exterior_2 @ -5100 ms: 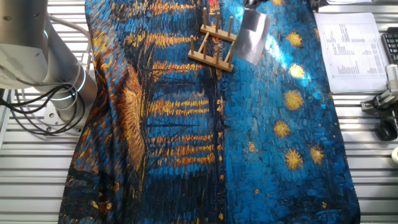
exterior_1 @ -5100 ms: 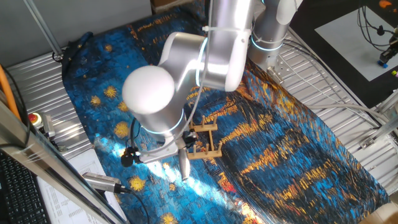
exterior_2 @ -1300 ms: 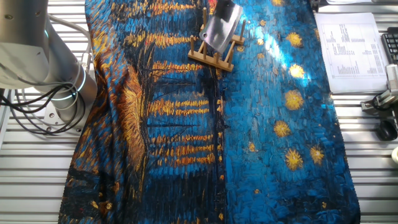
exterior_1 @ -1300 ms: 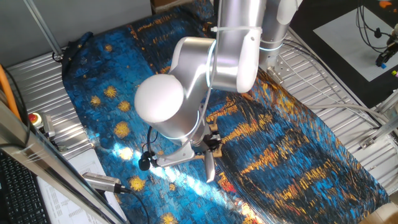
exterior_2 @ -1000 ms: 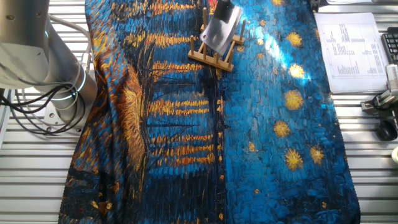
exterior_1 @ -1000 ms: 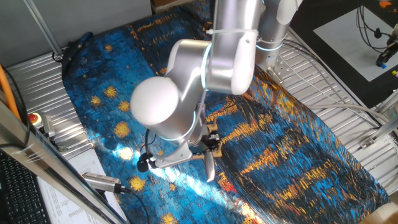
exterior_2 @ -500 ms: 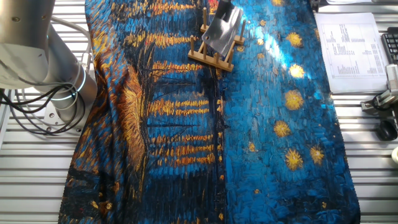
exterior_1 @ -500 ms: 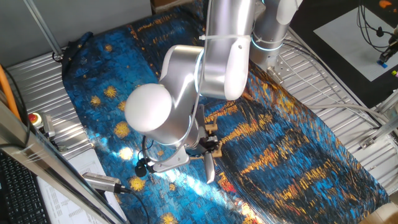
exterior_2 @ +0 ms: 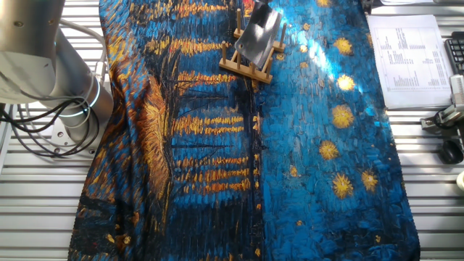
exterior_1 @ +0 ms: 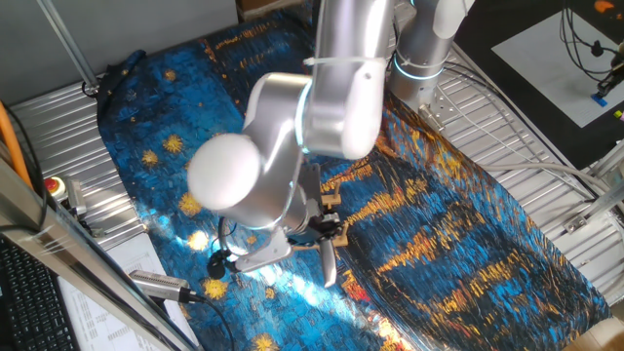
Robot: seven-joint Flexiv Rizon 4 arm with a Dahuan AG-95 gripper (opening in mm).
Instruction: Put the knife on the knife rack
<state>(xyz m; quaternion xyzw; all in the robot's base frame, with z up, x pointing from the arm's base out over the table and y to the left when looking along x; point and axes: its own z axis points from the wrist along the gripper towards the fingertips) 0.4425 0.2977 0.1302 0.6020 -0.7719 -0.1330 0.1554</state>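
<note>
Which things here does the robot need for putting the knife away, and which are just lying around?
Needed for the job:
- the knife, its blade tilted over the rack
- the knife rack, the small wooden one with pegs
- the gripper, hidden behind the arm

Just lying about:
- the printed paper beside the cloth
- the black keyboard
- the starry painted cloth under everything

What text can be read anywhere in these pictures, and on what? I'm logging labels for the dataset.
None is legible.
Printed sheet beside the cloth: rows of print, too small to read.
Same sheet in the other view: print too blurred to read.
Knife, knife rack, robot arm: no markings visible.
</note>
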